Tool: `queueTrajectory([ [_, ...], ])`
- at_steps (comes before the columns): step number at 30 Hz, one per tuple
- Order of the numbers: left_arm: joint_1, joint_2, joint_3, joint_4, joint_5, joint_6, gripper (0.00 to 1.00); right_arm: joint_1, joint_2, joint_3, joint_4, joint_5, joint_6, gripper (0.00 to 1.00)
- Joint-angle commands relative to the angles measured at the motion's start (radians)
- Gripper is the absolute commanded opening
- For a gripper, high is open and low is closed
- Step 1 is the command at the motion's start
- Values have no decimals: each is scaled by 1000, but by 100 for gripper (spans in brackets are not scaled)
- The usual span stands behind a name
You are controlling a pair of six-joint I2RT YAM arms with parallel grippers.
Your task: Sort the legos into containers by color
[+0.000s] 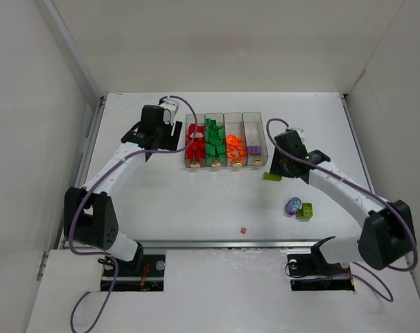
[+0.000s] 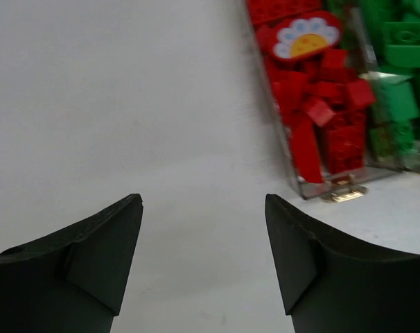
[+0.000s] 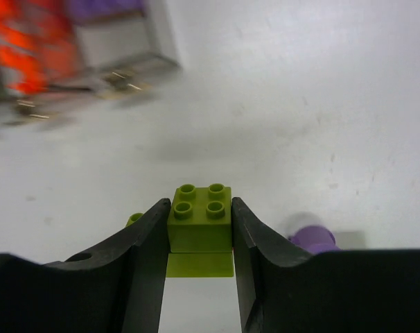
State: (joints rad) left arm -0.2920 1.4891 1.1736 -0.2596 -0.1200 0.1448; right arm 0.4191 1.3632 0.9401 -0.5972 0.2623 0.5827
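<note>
Four clear bins (image 1: 224,116) stand in a row at the table's middle back, holding red (image 1: 195,146), green (image 1: 214,144), orange (image 1: 233,144) and purple (image 1: 254,148) legos. My right gripper (image 1: 274,172) is just right of the bins' near end, shut on a lime-yellow brick (image 3: 200,218) that also shows in the top view (image 1: 272,176). My left gripper (image 1: 161,142) is open and empty over bare table left of the red bin (image 2: 314,118). In the left wrist view the gripper (image 2: 203,200) holds nothing.
A purple round piece (image 1: 292,205), a lime brick (image 1: 305,211) and a small red bit (image 1: 243,229) lie loose on the near right of the table. White walls close in the left, back and right sides. A brass dot (image 2: 343,192) marks the red bin's near end.
</note>
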Motion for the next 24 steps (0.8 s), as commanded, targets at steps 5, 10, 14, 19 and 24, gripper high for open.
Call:
queueTrajectory([
  [5, -68, -56, 116, -79, 763, 38, 79, 216, -209, 146, 238, 201, -170, 0],
  [10, -212, -46, 231, -135, 908, 87, 100, 267, -265, 80, 436, 164, -185, 0],
  [14, -282, -4, 259, -144, 885, 73, 100, 313, -230, 103, 436, 164, -185, 0],
  [19, -344, 31, 284, -122, 908, 1, 93, 348, -219, 112, 436, 193, -175, 0],
  [24, -358, 66, 294, -72, 948, -74, 89, 357, -219, 112, 436, 193, -165, 0],
])
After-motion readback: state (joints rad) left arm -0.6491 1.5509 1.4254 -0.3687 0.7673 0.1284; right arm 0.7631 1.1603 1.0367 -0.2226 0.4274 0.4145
